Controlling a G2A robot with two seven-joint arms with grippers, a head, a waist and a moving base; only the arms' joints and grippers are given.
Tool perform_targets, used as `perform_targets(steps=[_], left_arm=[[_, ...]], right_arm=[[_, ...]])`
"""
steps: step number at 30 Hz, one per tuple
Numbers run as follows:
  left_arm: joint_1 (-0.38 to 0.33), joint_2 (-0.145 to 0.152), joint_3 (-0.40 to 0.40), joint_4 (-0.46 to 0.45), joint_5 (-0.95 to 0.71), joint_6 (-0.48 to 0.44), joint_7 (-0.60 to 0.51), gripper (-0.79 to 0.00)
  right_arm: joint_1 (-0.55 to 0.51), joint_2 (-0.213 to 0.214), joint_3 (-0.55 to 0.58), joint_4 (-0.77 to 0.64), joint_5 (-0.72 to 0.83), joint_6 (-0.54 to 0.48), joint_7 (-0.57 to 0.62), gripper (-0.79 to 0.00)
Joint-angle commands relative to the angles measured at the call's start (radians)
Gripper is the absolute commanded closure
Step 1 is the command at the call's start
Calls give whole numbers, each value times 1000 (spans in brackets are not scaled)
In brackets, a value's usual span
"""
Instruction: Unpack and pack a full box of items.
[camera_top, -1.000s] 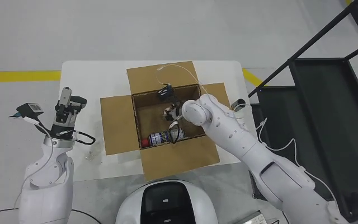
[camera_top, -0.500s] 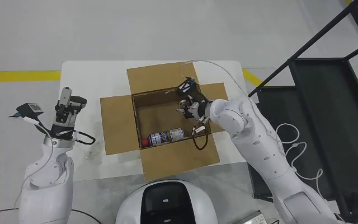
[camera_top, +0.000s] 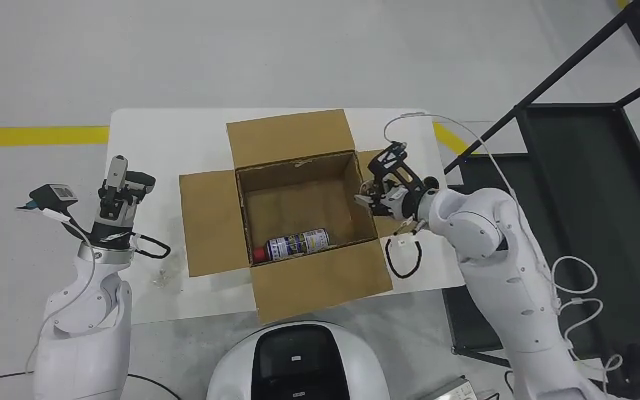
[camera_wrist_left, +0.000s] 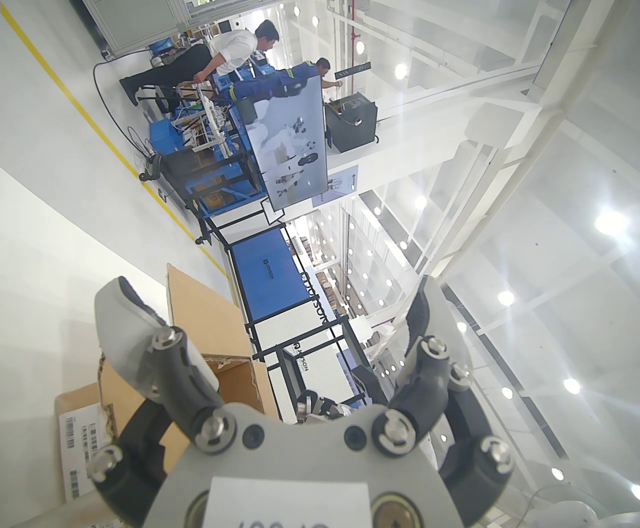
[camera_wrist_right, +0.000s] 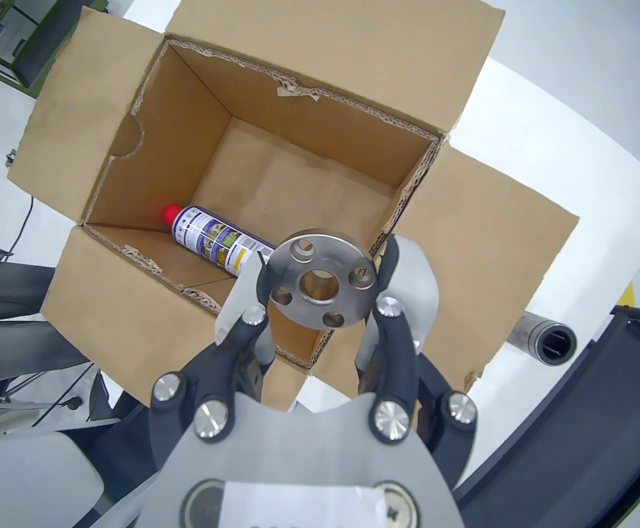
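r. arm: your right gripper (camera_wrist_right: 322, 282) hangs above the right-hand flap of the open brown cardboard box (camera_wrist_right: 300, 165), close to the box's right wall. its fingers (camera_wrist_right: 415, 285) are clamped on a round grey steel flange (camera_wrist_right: 316, 280), a flat disc w/ a centre bore and four smaller holes, gripped by its rim on two opposite sides. the flange is up off the box floor and off the counter, flat face turned toward the wrist cam.

box: all four flaps folded out, sits mid white counter (camera_top: 150, 140). inside, a blue-and-white spray can (camera_wrist_right: 220, 237) w/ a red cap lies on its side along the wall nearest the robot, cap toward the left.

l. arm: your left gripper (camera_wrist_left: 277, 320) is held up by the counter's left edge, apart from the box's left flap. its fingers (camera_wrist_left: 120, 315) are spread wide w/ nothing between them.

other: a short dark metal cylinder (camera_wrist_right: 545, 340) w/ a hollow bore lies on the counter just beyond the right flap's outer edge, not touching the flange.
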Motion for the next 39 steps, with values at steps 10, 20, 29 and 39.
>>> perform_targets(steps=[10, 20, 29, 39], left_arm=[[0, 0, 0, 0, 0, 0, 0, -785], [0, 0, 0, 0, 0, 0, 0, -785], [0, 0, 0, 0, 0, 0, 0, -785], [0, 0, 0, 0, 0, 0, 0, -785]], right_arm=[[0, 0, -2, 1, 1, -1, 1, 0], [-10, 3, 9, 8, -16, -7, -12, 0], [-72, 38, 246, 63, 26, -42, 47, 0], [-130, 60, 342, 235, -30, 4, 64, 0]])
